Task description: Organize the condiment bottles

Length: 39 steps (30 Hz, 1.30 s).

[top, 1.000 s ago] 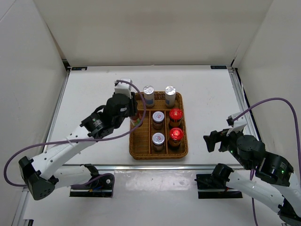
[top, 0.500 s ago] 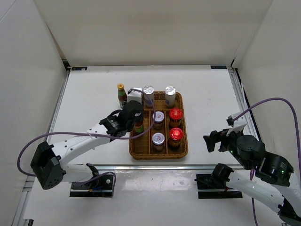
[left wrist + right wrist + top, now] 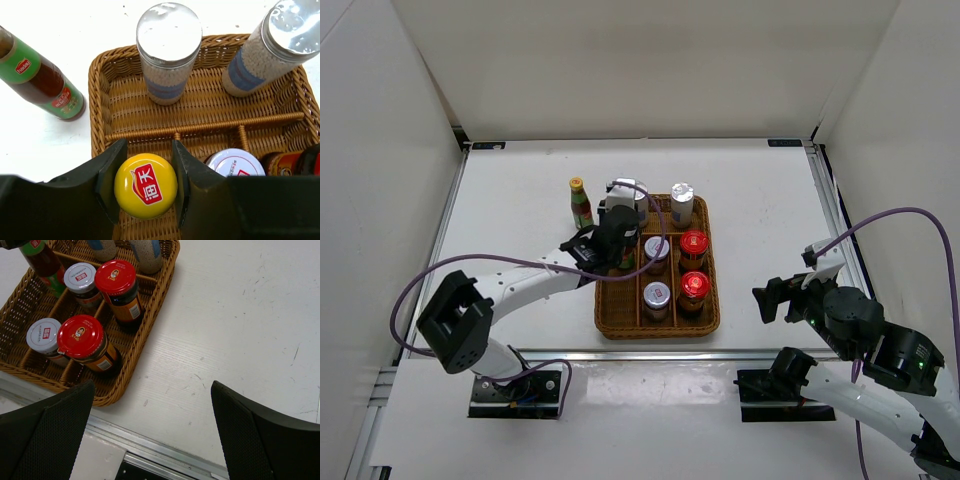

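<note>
My left gripper [image 3: 147,186] is opening around a yellow-capped bottle [image 3: 145,186], upright in the left column of the wicker tray [image 3: 100,95], just in front of the back divider. In the top view the gripper [image 3: 620,250] hides most of this bottle. The second yellow-capped bottle [image 3: 579,203] stands on the table left of the tray [image 3: 658,330]. Two white shakers [image 3: 167,55] [image 3: 272,50] stand in the back row. Two silver-lidded jars [image 3: 656,250] [image 3: 656,297] and two red-lidded jars [image 3: 693,245] [image 3: 692,287] fill the middle and right columns. My right gripper [image 3: 152,387] is open and empty.
My right gripper [image 3: 775,298] hovers over bare table right of the tray, near the front metal rail [image 3: 165,452]. White walls enclose the table on three sides. The left arm's purple cable [image 3: 500,265] loops over the table's left part.
My left gripper has moved right and farther over the tray with the yellow-capped bottle. The second bottle on the table has come into view. The right arm has not moved.
</note>
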Motion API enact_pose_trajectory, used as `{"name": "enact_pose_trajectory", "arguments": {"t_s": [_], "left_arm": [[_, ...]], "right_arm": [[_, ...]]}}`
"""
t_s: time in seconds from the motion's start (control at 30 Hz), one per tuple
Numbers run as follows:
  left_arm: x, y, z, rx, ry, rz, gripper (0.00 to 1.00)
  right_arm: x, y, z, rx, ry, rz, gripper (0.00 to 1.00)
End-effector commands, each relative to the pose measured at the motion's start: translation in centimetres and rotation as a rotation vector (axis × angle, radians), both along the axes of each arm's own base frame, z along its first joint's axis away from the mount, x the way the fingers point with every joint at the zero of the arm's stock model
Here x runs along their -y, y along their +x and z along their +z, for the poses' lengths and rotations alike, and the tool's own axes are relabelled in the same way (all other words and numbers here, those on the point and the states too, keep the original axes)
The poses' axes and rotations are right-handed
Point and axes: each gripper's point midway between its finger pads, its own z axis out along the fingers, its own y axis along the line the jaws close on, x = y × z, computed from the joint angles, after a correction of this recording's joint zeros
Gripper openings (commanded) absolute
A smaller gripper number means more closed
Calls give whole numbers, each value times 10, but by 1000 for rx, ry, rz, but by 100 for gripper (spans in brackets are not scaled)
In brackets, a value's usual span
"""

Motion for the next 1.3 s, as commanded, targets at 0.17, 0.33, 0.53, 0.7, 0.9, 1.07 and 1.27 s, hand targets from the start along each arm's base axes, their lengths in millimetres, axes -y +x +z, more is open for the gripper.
{"name": "enact_pose_trajectory", "arguments": {"t_s": [0.17,0.33,0.53,0.7,0.9,1.07,1.27], "left_arm": [[-1,12,31,73,-76,55,100],[-3,15,62,83,-52,66,100],[-40,26,119,171,-80,151,100],[-84,57,147,245,-151,183,100],[-108,105,114,211,-136,189,100],[-113,126,85,173,-155,186,100],[-108,131,37,100,-125,172,100]], "right_arm": [[-2,4,6,29,15,-5,100],[-1,3,7,34,23,-5,100],[-1,3,7,34,23,-5,100],[0,3,8,39,31,-5,100],[0,3,8,39,31,-5,100],[0,3,8,39,31,-5,100],[0,3,8,39,31,-5,100]]}}
